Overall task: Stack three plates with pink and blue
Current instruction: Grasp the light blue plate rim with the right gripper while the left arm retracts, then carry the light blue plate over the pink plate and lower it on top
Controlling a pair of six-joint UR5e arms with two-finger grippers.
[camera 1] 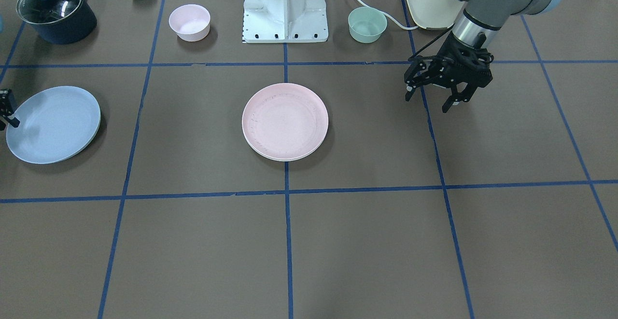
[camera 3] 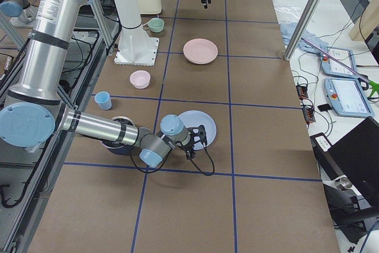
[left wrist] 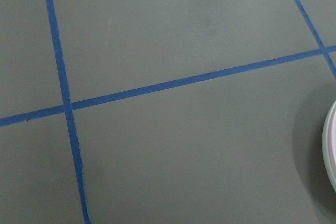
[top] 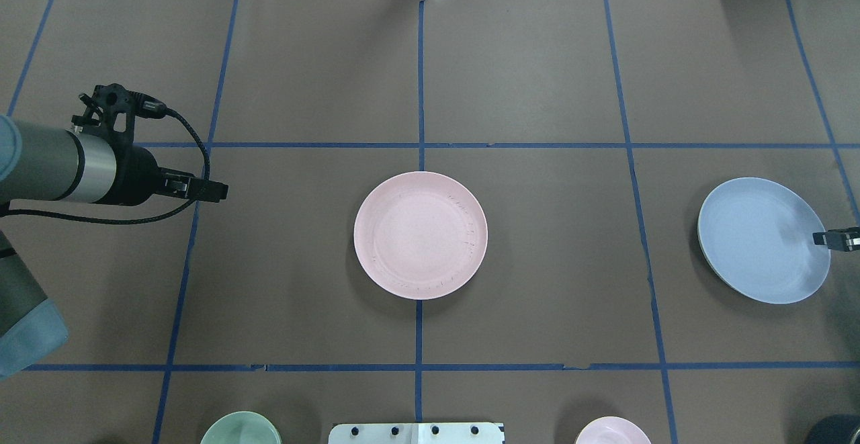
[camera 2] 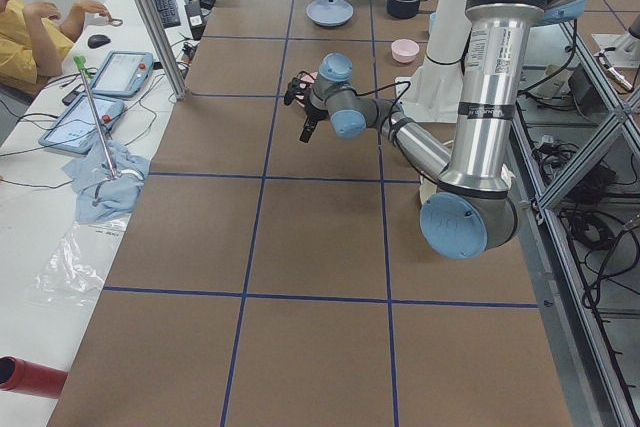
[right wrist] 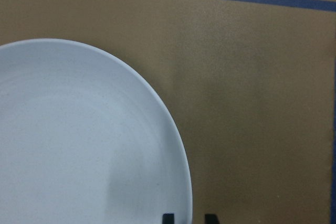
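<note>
Close to the robot's base, a pink bowl (camera 1: pixel 189 22) and a mint bowl (camera 1: pixel 367 24) stand on the counter (camera 1: pixel 367 242). Farther out, at mid-counter, the pink plate (camera 1: pixel 285 118) lies flat, face up, on the cream plate (camera 1: pixel 277 158). Both are round, with no long axis, and bare counter rings the stack. The left gripper (camera 1: pixel 427 104) hovers well apart, fingers spread. The blue plate (camera 1: pixel 53 123) sits face up at the right end. The right gripper (right wrist: pixel 189 217) straddles its rim; I cannot tell whether it is clamped.

brown table (left wrist: pixel 184 145) crossed by blue tape lines (left wrist: pixel 199 78): one runs down the left, one slants up to the right, a third cuts the top right corner. at the right edge, a sliver of a pale plate (left wrist: pixel 331 150) rim, shadow beside it.
</note>
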